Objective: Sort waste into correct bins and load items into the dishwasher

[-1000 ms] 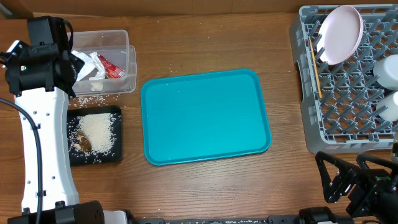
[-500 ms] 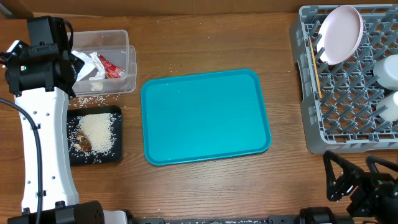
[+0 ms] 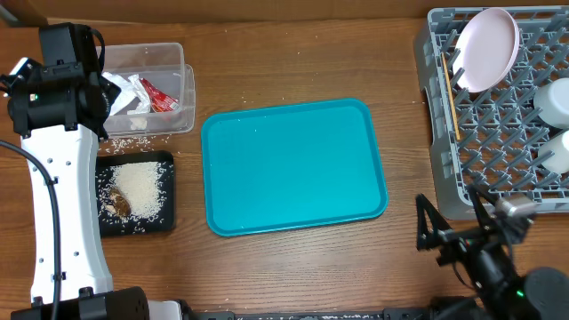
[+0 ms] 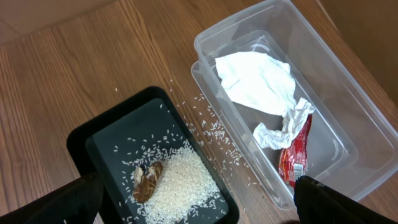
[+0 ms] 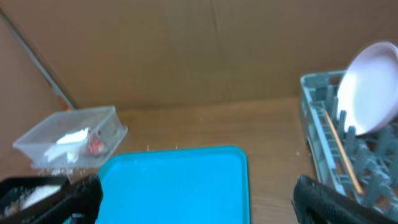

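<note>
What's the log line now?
left gripper open, empty | right gripper open, empty | napkin, wrapper in clear tub | rice, scraps in black tray | plate, chopsticks in rack

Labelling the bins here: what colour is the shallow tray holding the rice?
Black. The tray shows best in the left wrist view.

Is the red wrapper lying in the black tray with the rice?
No, the red wrapper lies in the clear tub, right next to the white napkin.
</note>
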